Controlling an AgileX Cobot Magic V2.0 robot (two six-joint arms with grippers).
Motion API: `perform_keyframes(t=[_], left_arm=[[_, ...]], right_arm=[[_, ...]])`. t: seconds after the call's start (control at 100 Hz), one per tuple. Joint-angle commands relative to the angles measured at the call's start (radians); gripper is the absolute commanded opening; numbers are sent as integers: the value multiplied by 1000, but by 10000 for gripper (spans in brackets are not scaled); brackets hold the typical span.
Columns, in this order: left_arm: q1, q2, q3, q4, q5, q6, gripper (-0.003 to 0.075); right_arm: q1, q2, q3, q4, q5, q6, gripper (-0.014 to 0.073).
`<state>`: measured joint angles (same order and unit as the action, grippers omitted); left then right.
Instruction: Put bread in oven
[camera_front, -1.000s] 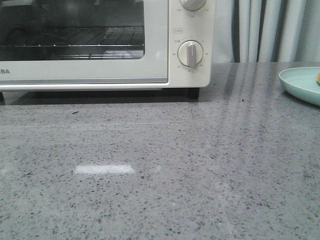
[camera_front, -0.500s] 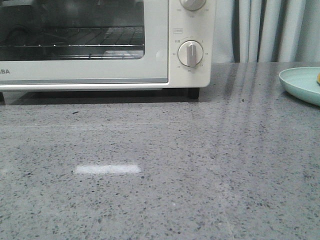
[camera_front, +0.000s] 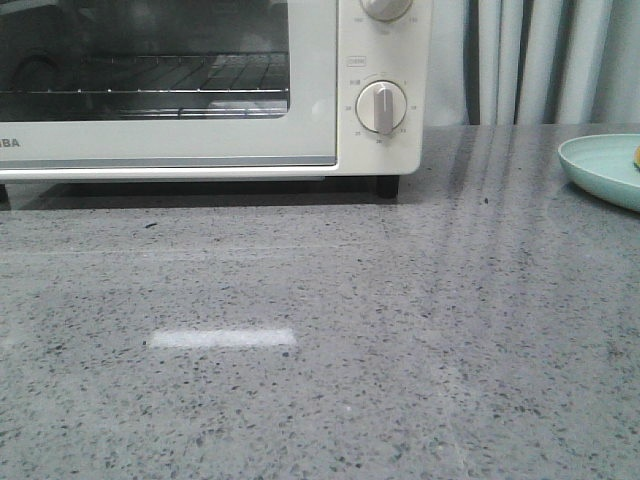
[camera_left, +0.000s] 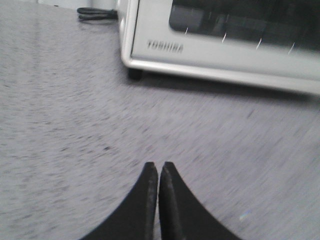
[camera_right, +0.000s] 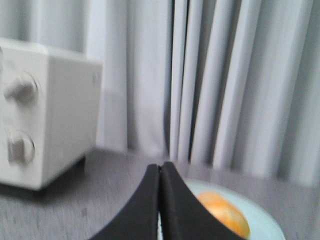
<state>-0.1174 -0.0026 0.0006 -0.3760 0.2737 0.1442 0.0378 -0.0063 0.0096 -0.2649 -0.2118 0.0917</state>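
Oven: door closed, on counter. Bread: on pale green plate, well right of oven; likely light, soft, crushable, glossy; take across thick middle. Left hand, right hand: fingers pressed together, empty.

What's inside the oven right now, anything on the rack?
Through the closed glass door of the oven, only the bare wire rack shows. The cavity's left part is out of frame. The bread sits on the plate.
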Motion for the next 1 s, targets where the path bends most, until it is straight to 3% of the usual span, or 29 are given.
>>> perform_keyframes(t=[0.0,0.06,0.18,0.41,0.54,0.73,0.84,0.99], left_arm=[[-1,-32,23,-290,-143,-10,-21],[-1,-32,23,-461,-166,-10,-21],[-1,-32,23,-588,-210,-10,-21],[-1,-32,23,-800,-259,-10,-21],[-5,-32,-29,-871,-221,0,-21],[-14,52,-275,-694,-82,287,-21],[-14,220,-427,-632,26,412,-21],[-14,486,-644,-627,281,699,-21]], right_arm=[[1,-23,13,23,-157,7,-69],[1,-23,13,111,-130,42,-69],[1,-23,-13,348,20,67,-69],[1,-21,-39,355,25,67,-69],[1,17,-133,355,178,67,-69],[1,183,-328,323,372,65,-69],[1,314,-434,293,413,65,-69],[1,436,-533,293,418,65,-69]])
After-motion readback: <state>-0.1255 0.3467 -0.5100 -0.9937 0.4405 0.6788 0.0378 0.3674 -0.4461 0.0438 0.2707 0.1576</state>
